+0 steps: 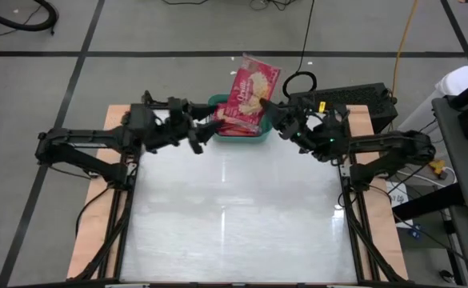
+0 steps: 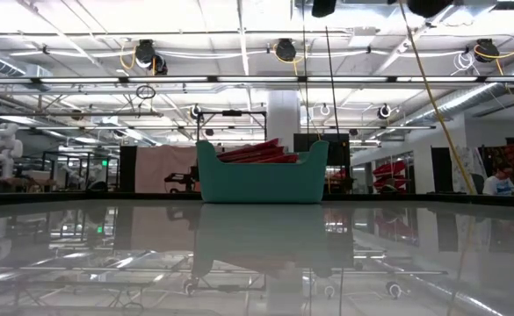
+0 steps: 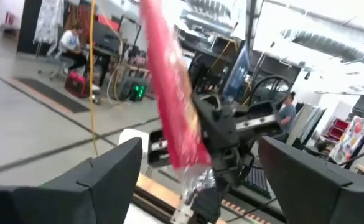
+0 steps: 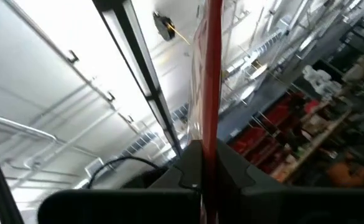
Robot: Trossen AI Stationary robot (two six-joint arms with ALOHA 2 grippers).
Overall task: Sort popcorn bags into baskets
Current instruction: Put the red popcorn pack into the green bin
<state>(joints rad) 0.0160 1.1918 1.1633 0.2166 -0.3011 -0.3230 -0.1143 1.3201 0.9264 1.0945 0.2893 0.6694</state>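
A teal basket [image 1: 238, 138] stands at the middle of the table's far edge, also in the low view [image 2: 261, 175], with several red popcorn bags [image 2: 258, 154] lying in it. One more popcorn bag [image 1: 253, 90] stands up over the basket, picture face toward the high camera, with my right gripper [image 1: 273, 110] shut on it. My left gripper [image 1: 205, 134] hovers open by the basket's left end. Its fingers stand wide on either side of the held bag [image 3: 169, 87] without touching it. My right gripper pinches the bag's right side edge between its two fingers, coming from the table's right and slanting upward. The crumpled silver seal [image 3: 197, 182] shows beside the fingers. The bag sticks up above the fingers, tilted, lifted clear over the basket.
A black box [image 1: 354, 100] sits at the table's far right corner, with cables on the floor behind. Bare glossy tabletop [image 1: 234, 216] stretches from the basket to the near edge. A seated person [image 2: 501, 182] shows in the room beyond.
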